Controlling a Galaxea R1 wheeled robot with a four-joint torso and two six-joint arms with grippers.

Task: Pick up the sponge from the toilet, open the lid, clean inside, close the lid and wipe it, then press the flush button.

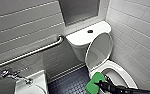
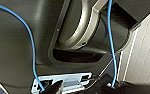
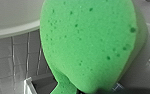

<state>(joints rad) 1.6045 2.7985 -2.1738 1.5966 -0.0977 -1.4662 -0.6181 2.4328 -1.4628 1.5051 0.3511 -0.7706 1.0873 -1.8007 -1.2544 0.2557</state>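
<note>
One gripper does the work here: your right gripper (image 1: 101, 85), at the bottom of the head view just right of centre, is clamped on the sponge (image 1: 95, 82). Its dark arm runs off to the lower right corner. The sponge is bright green and rounded. In the right wrist view its pitted face sits broad and close to the camera, so most of the soft block seems to stand free of the jaws.

The sponge hangs at the near left rim of the toilet (image 1: 123, 72), whose white oval bowl lies open in the lower right. I cannot tell whether the sponge touches the rim. The lid (image 1: 99, 51) stands raised, right of centre, leaning back towards the tank (image 1: 82, 37). A dark round flush button (image 1: 90, 31) sits on top of the tank. A white tiled wall (image 1: 138, 37) closes in on the right.

A grab bar (image 1: 28, 53) slants across the left half. A sink (image 1: 39, 81) with a chrome tap (image 1: 9, 74) takes the lower left corner, and dark blue floor (image 1: 68, 83) shows between sink and bowl.

With the lid up and the sponge held, the step looks like cleaning inside. To do it well, carry the sponge rightwards over the rim and lower its free end into the bowl. Sweep the inner wall with light pressure, so the foam bends rather than slips out. Keep the arm clear of the raised lid, since a knock could tip it shut.
</note>
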